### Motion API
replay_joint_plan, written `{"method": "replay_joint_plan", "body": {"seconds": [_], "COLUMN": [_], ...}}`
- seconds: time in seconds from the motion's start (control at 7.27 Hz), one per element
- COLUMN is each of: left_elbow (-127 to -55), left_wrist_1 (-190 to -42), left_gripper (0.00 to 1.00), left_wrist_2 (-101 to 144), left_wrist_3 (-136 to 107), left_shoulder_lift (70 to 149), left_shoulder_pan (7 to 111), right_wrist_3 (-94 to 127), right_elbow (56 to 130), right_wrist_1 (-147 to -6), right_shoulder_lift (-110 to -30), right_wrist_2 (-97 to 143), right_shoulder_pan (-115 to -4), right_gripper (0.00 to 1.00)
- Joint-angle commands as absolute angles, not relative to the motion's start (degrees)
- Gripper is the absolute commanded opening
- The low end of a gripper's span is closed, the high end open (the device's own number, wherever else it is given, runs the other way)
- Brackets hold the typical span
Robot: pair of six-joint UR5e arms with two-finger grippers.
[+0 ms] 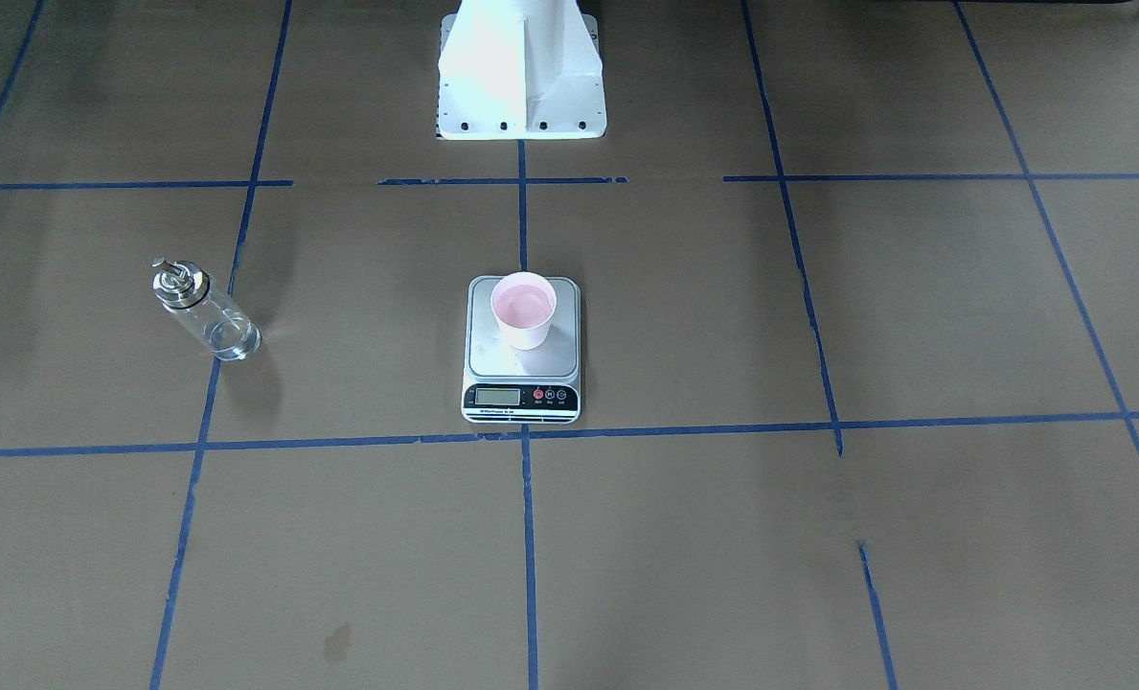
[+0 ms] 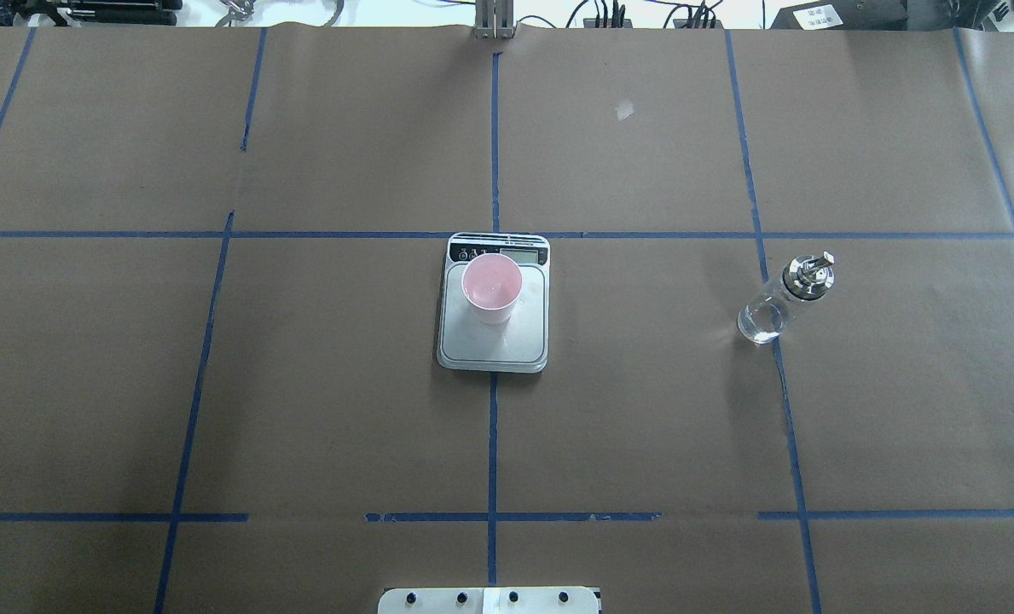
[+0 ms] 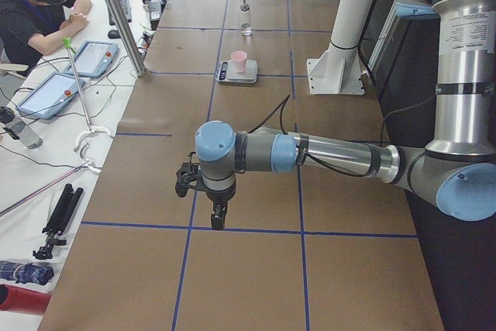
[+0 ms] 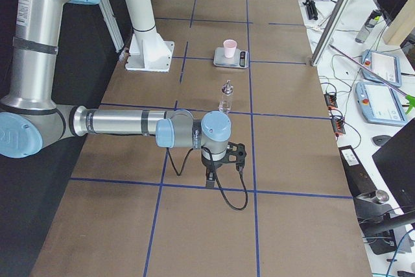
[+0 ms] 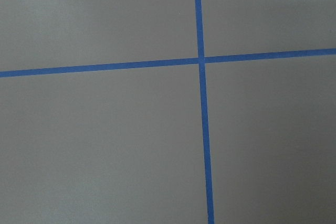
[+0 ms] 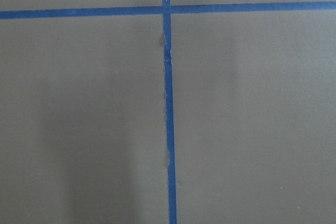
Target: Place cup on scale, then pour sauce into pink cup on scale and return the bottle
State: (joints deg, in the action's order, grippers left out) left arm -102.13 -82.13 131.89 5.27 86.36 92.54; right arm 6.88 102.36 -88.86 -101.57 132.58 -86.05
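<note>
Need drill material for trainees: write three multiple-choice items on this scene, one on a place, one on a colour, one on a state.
1. Where is the cup?
A. on the scale
B. next to the scale
C. in a gripper

2. What colour are the tape lines on the table?
A. red
B. blue
C. yellow

3. How is the bottle placed?
A. lying on its side
B. standing upright
C. tipped over the cup

Answers:
1 A: the cup's base sits on the silver plate, behind the display strip as the front-facing view shows it.
2 B: every line of the grid is blue.
3 B: both side views show it upright on the table, spout at the top and well away from the scale.
</note>
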Motion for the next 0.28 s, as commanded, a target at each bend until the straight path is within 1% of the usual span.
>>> {"method": "replay_joint_plan", "body": {"seconds": [0.0, 0.14], "left_elbow": [-102.3, -102.48], "left_wrist_1": [-82.0, -81.91], "left_gripper": [1.0, 1.0], "left_wrist_2": [131.57, 131.57], "left_wrist_3": [5.27, 5.27], "left_shoulder_lift": [86.22, 86.22], "left_shoulder_pan": [92.46, 92.46], "right_wrist_3": [6.94, 6.94], "right_elbow": [102.39, 102.39], "right_wrist_1": [-88.86, -88.86], "right_shoulder_lift": [-101.6, -101.6], "right_wrist_2": [132.54, 132.54], "right_shoulder_pan": [-86.04, -86.04], "right_gripper": [1.0, 1.0]}}
